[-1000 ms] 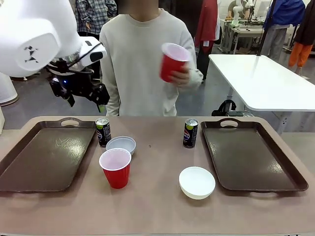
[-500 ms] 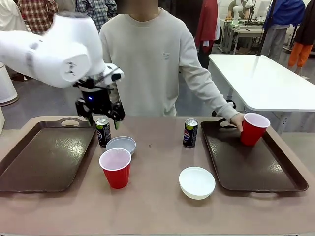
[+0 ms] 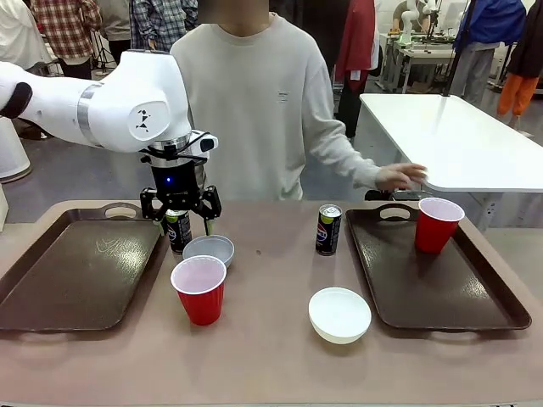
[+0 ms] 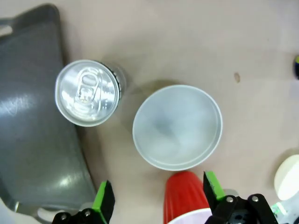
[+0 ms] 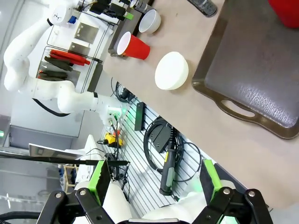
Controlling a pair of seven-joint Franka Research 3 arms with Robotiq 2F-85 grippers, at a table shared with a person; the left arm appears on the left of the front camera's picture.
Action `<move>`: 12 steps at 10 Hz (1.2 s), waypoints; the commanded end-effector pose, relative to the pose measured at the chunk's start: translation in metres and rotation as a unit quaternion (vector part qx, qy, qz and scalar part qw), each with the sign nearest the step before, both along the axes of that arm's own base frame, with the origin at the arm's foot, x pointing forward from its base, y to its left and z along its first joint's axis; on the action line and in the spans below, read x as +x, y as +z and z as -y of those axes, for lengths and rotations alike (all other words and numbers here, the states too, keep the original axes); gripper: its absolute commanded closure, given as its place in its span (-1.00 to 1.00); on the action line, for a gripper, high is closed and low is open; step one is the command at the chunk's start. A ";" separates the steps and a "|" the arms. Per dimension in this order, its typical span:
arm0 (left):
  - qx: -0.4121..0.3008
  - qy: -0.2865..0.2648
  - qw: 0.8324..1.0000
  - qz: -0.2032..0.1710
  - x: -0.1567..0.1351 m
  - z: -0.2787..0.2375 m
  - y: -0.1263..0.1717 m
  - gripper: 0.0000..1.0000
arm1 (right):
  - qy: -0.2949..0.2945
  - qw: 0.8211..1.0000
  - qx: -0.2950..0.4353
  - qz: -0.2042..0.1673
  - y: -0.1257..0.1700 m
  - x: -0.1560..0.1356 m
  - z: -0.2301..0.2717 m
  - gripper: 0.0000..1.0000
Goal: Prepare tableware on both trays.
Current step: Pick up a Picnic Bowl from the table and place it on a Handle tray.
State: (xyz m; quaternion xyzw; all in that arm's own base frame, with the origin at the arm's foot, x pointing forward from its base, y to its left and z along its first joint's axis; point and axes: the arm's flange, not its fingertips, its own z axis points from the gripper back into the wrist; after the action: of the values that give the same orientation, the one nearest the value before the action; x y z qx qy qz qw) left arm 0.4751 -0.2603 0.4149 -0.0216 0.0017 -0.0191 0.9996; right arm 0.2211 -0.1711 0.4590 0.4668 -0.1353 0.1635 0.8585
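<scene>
The left hand (image 3: 181, 212), fingers spread wide, hangs just above the drink can (image 4: 88, 92) and bowl (image 4: 177, 126). The can looks hard and slippery; grip its round sides.

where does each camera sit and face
Front: robot's side, facing the person across the table; left arm and left gripper show.
Left wrist: straight down on a can and grey bowl; own fingers at bottom.
Right wrist: beyond the table's end, rolled, facing the table's near edge and the left arm; right gripper open.
Shared: near red cup, all three.
</scene>
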 end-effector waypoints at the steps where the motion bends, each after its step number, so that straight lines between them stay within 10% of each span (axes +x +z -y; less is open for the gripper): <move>1: 0.007 0.008 1.000 0.016 -0.016 0.003 -0.019 -1.00 | -0.001 1.000 0.005 0.000 0.000 0.001 0.000 -1.00; 7: 0.042 0.036 0.996 0.073 -0.008 -0.008 -0.079 -1.00 | -0.001 1.000 0.005 0.000 0.000 0.001 0.000 -1.00; 10: 0.013 0.050 0.995 0.086 -0.007 -0.007 -0.080 0.56 | -0.001 1.000 0.005 0.000 0.000 0.001 0.000 -1.00; 12: 0.007 0.059 0.995 0.083 -0.007 -0.009 -0.081 1.00 | -0.001 1.000 0.005 0.000 0.000 0.001 0.000 -1.00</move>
State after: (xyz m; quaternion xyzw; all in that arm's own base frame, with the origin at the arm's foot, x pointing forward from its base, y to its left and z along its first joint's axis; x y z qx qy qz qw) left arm 0.4707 -0.2457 0.3396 -0.0126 -0.0681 0.0106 0.9975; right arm 0.2211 -0.1711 0.4590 0.4668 -0.1353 0.1634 0.8585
